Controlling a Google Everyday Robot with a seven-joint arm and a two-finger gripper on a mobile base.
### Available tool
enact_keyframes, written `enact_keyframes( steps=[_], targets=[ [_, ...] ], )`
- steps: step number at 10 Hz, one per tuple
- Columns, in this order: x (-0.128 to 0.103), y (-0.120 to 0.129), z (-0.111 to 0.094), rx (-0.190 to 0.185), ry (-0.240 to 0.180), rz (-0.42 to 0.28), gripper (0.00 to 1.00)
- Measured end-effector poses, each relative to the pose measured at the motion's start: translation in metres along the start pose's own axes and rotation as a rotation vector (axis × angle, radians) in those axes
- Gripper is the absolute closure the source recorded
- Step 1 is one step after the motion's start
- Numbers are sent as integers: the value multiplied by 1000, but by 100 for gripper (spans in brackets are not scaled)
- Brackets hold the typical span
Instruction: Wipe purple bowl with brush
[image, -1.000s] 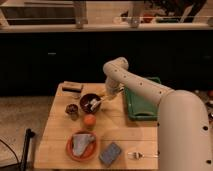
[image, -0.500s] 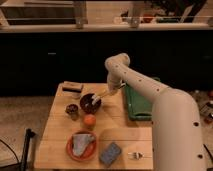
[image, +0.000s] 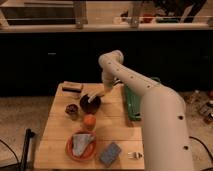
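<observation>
The purple bowl (image: 90, 104) sits on the wooden table (image: 60, 150), left of centre at the back. My gripper (image: 104, 90) reaches down from the arm's high elbow to the bowl's upper right rim. It is shut on the pale brush (image: 96, 95), which slants down and left, its head inside the bowl's right side. The fingers are largely hidden by the wrist.
A small dark cup (image: 72, 109) stands left of the bowl and an orange fruit (image: 89, 121) just in front of it. An orange plate (image: 81, 145) with a grey cloth, a blue-grey sponge (image: 110, 153), a brown block (image: 73, 88) and a green tray (image: 133, 102) are also there.
The elbow has risen and swung left. The gripper with the brush has shifted slightly left over the bowl's rim. The bowl has stayed in place.
</observation>
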Motion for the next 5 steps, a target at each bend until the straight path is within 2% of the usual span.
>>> enact_keyframes(
  steps=[1, 3, 5],
  targets=[
    [-10, -1, 2, -8, -6, -28, 95],
    [-17, 4, 5, -19, 1, -63, 95],
    [-25, 18, 7, -35, -6, -94, 95]
  ],
)
